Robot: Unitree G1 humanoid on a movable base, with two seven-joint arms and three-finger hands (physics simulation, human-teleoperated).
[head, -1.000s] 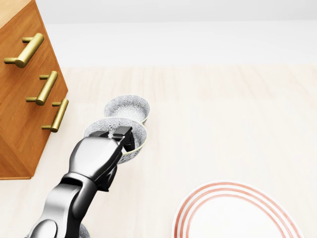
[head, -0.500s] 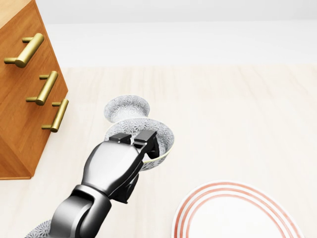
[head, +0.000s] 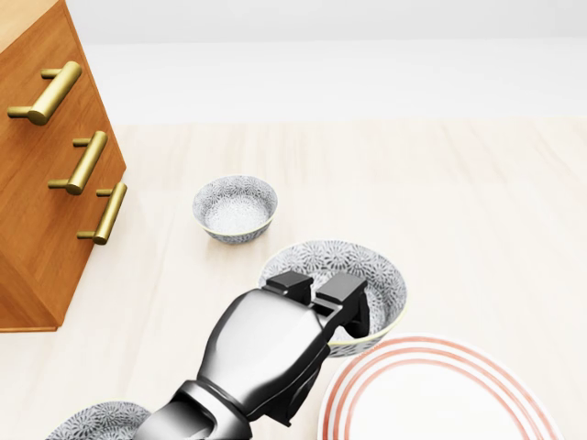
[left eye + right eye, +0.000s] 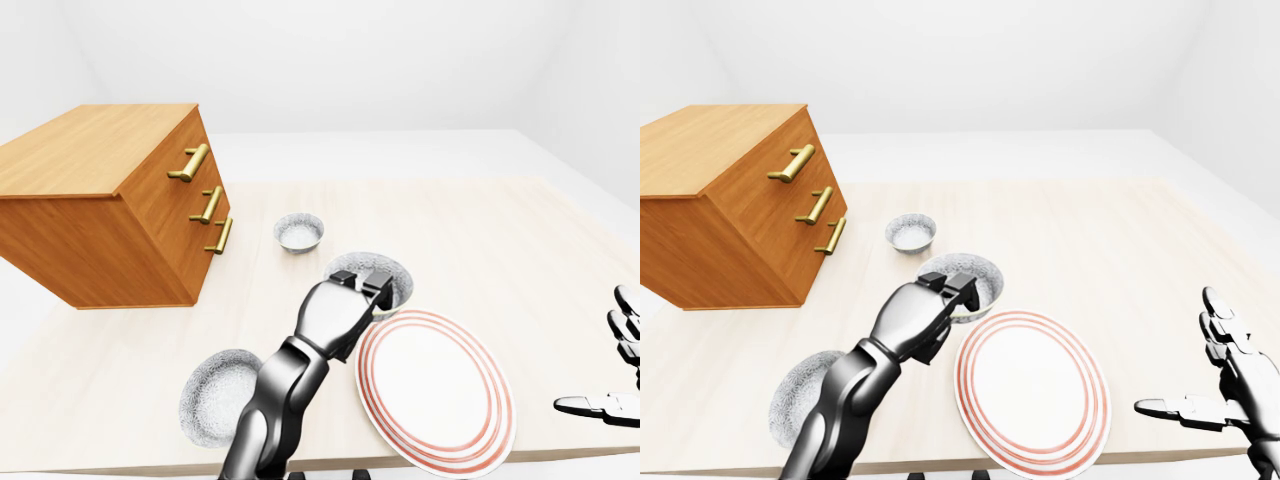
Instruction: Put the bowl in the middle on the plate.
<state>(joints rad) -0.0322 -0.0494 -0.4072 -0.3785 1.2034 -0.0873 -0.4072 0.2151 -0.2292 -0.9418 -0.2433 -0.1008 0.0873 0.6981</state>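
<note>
My left hand (image 3: 316, 291) is shut on the near rim of a grey patterned bowl (image 3: 367, 275), holding it just above the tabletop beside the upper left edge of the white plate with red rings (image 3: 440, 394). A smaller patterned bowl (image 3: 235, 207) rests further up near the drawers, and a third bowl (image 4: 215, 395) sits at the lower left, partly behind my arm. My right hand (image 4: 1215, 385) hovers open at the right edge of the right-eye view, away from the plate.
A wooden chest of drawers (image 4: 110, 205) with brass handles (image 3: 87, 162) stands on the table (image 4: 500, 230) at the upper left. The plate's near rim reaches slightly past the table's near edge (image 4: 1140, 455).
My left hand has carried the held bowl down and to the right, away from the small bowl and up to the plate's rim. The small bowl is now fully uncovered.
</note>
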